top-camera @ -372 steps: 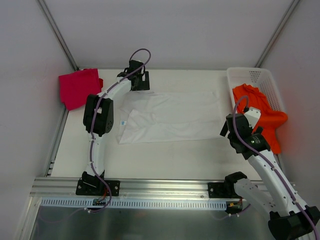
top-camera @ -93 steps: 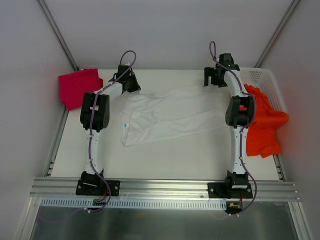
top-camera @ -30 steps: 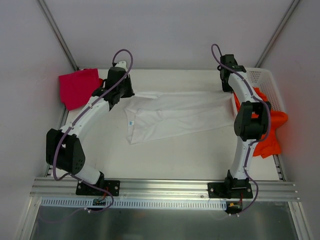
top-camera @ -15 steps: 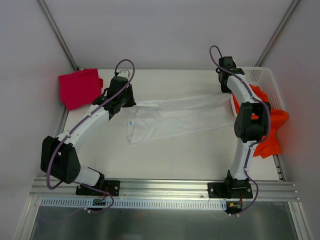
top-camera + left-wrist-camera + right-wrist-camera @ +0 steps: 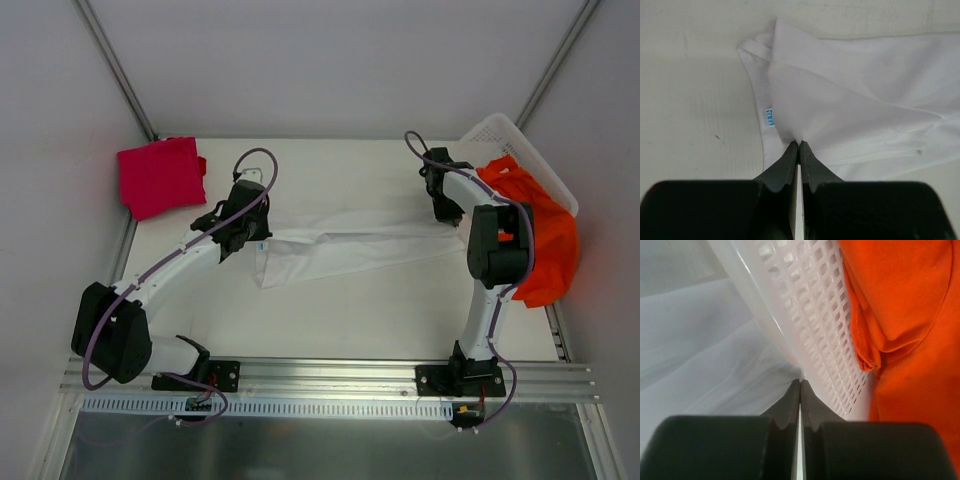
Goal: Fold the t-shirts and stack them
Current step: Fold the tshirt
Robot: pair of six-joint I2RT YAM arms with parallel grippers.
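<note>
The white t-shirt (image 5: 352, 244) lies in a long narrow band across the middle of the table, its far edge drawn over towards the near side. My left gripper (image 5: 256, 238) is shut on cloth at its left end, just right of the blue neck label (image 5: 768, 118). At the right end my right gripper (image 5: 446, 214) is shut on the white cloth (image 5: 700, 355), hard against the basket wall (image 5: 805, 305). The magenta-red t-shirt (image 5: 158, 176) lies folded at the far left. The orange t-shirt (image 5: 536, 228) hangs out of the basket.
The white lattice basket (image 5: 496, 130) at the far right stands tilted, its near end lifted, with orange cloth (image 5: 910, 315) spilling over its side. Metal frame posts rise at both back corners. An aluminium rail runs along the near edge.
Both grippers have drawn the white shirt's far edge towards the near side, narrowing it. The basket has tipped up and the orange shirt has shifted with it.
</note>
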